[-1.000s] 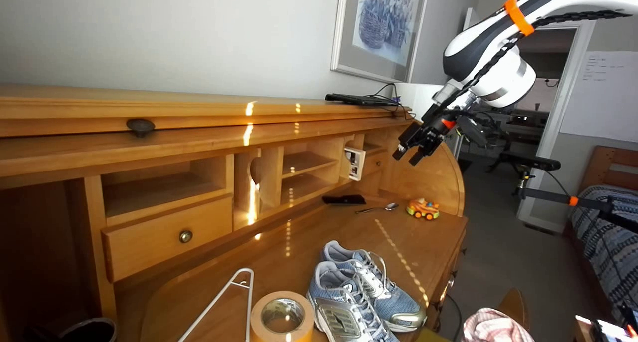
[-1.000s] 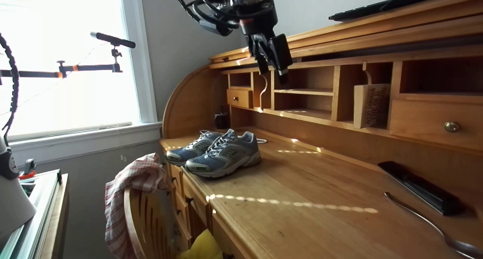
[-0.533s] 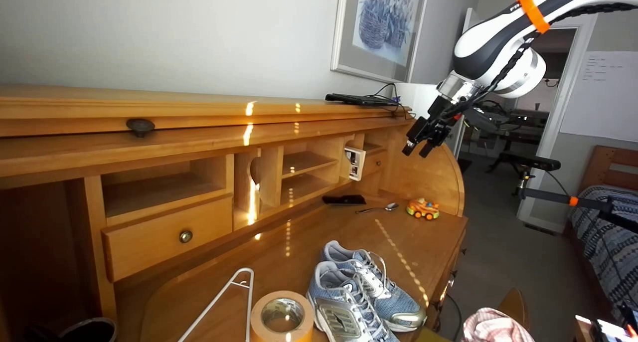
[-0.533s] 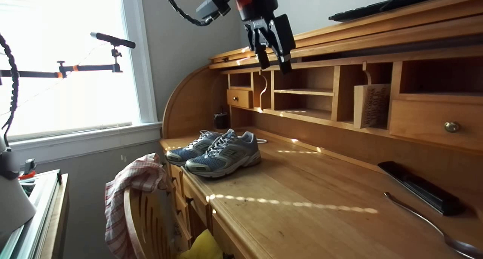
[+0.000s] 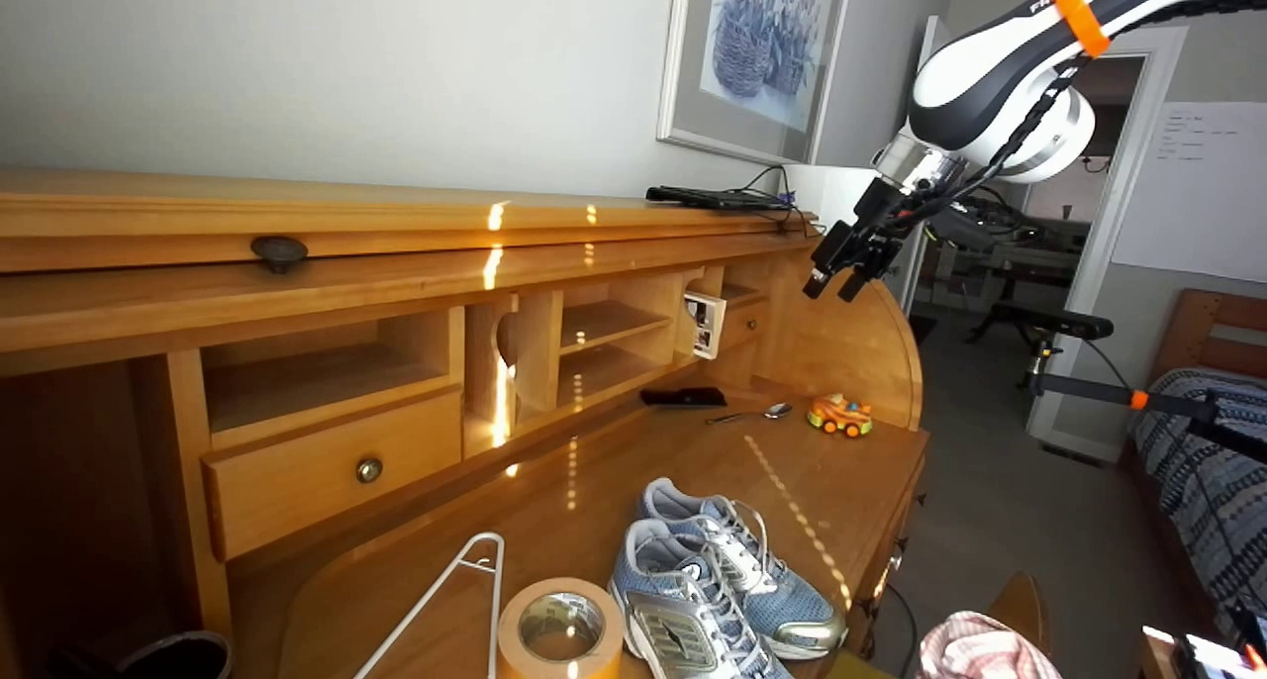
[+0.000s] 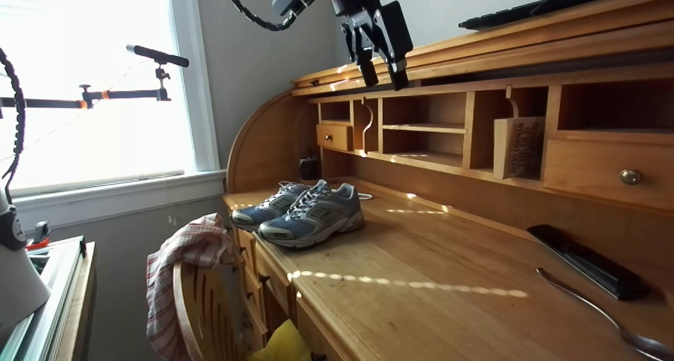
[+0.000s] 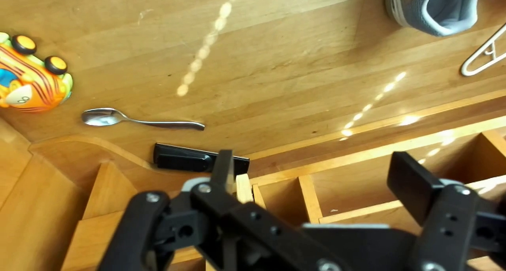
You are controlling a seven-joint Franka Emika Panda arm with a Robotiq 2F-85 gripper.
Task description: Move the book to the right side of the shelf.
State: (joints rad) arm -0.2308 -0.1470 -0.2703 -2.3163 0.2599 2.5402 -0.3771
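Note:
The book (image 5: 706,325) stands upright in a pigeonhole shelf (image 6: 482,140) of the wooden hutch, and its front edge juts out. In an exterior view its lettered whitish cover (image 6: 526,148) faces outward, on the right half of that compartment. A curved divider stands beside it. In the wrist view only its pale edge (image 7: 244,189) shows, just beside my left finger; the rest is hidden behind the finger. My gripper (image 7: 313,162) is open and empty. In both exterior views my gripper (image 5: 833,286) (image 6: 385,80) hangs in the air at hutch-top height, apart from the book.
On the desk lie sneakers (image 6: 316,213), a dark slab (image 6: 584,261), a spoon (image 7: 104,117), a toy car (image 5: 839,415), a tape roll (image 5: 561,628) and a white hanger (image 5: 485,550). A keyboard (image 6: 558,6) rests on the hutch top.
My gripper has risen and, in an exterior view, shifted slightly right. Its wrist has turned a little. It stays open. The book and desk objects have not moved.

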